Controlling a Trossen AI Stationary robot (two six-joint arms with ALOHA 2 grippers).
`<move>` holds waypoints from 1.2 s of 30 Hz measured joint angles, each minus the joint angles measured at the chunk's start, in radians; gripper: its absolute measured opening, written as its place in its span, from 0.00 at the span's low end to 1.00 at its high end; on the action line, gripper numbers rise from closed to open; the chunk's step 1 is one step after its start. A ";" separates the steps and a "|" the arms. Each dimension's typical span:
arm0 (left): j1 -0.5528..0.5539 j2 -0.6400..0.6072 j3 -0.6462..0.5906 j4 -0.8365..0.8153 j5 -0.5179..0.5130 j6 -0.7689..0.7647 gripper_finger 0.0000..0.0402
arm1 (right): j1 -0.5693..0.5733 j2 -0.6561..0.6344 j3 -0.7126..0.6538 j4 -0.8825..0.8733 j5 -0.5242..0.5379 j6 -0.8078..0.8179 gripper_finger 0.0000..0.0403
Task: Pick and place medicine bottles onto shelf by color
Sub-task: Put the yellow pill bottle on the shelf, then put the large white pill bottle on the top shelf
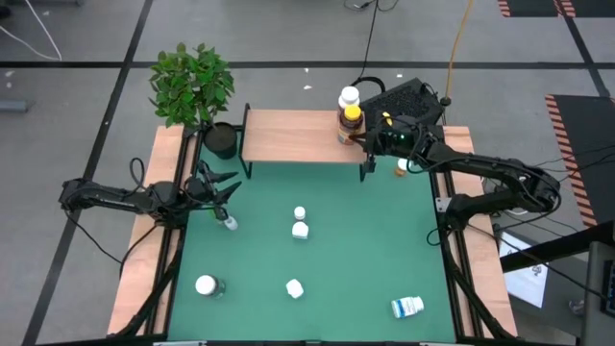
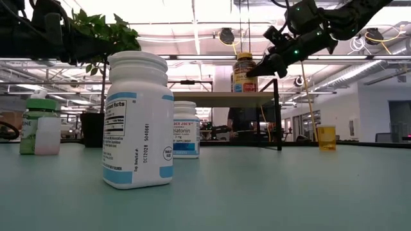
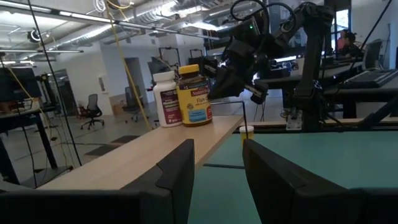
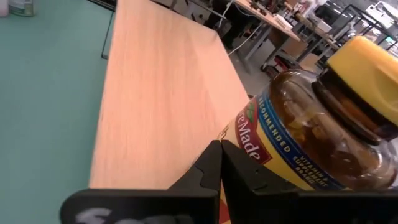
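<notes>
Amber bottle (image 4: 311, 130) upright on shelf (image 4: 155, 93), cap up — right hand (image 4: 219, 163) pinched together beside it.

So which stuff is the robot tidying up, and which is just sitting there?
For the job:
- amber bottle with yellow cap
- white bottle beside it
- shelf
- other white bottles on the table

Just lying about:
- potted plant
- black box behind the shelf
</notes>
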 joint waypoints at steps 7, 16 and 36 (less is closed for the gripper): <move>0.000 0.000 0.000 0.001 0.000 -0.001 0.35 | 0.000 0.000 0.000 0.013 -0.002 -0.001 0.00; -0.001 0.000 0.000 0.002 0.000 -0.003 0.35 | -0.005 0.000 0.000 0.025 -0.003 -0.003 0.00; -0.001 0.000 0.000 -0.013 0.000 -0.024 0.35 | 0.055 -0.173 0.000 -0.132 0.002 0.139 0.02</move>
